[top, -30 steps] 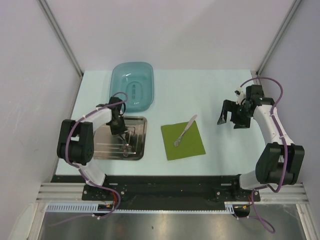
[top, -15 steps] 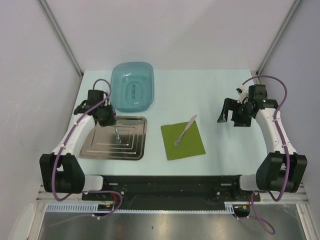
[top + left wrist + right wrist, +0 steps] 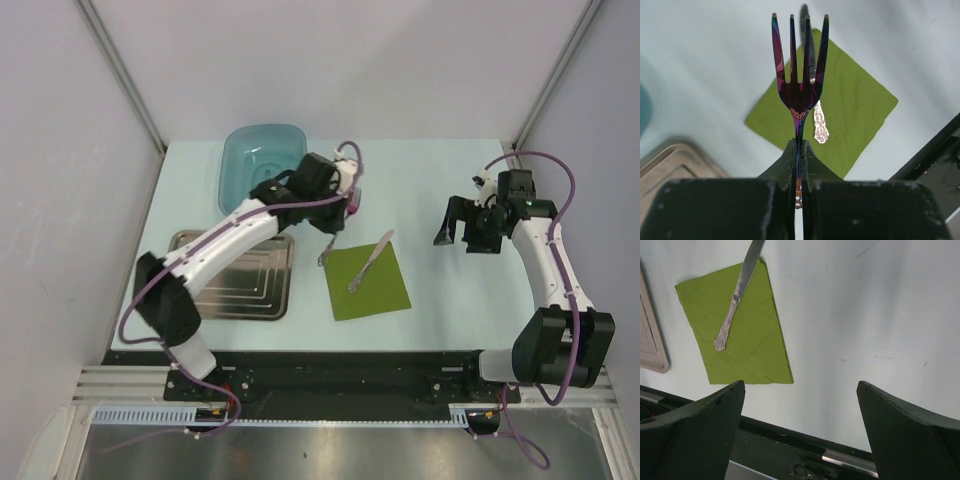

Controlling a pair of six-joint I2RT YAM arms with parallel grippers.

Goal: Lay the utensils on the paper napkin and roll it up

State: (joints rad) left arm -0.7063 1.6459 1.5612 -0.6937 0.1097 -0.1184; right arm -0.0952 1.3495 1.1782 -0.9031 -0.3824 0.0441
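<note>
Fork (image 3: 799,95) — now at napkin's (image 3: 855,110) left edge

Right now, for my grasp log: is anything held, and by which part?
Left gripper holds the fork by its handle; right gripper is open, empty.

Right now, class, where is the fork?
In the top view the fork hangs left of centre from the left gripper, which is shut on its handle, over the napkin's back-left corner.
</note>
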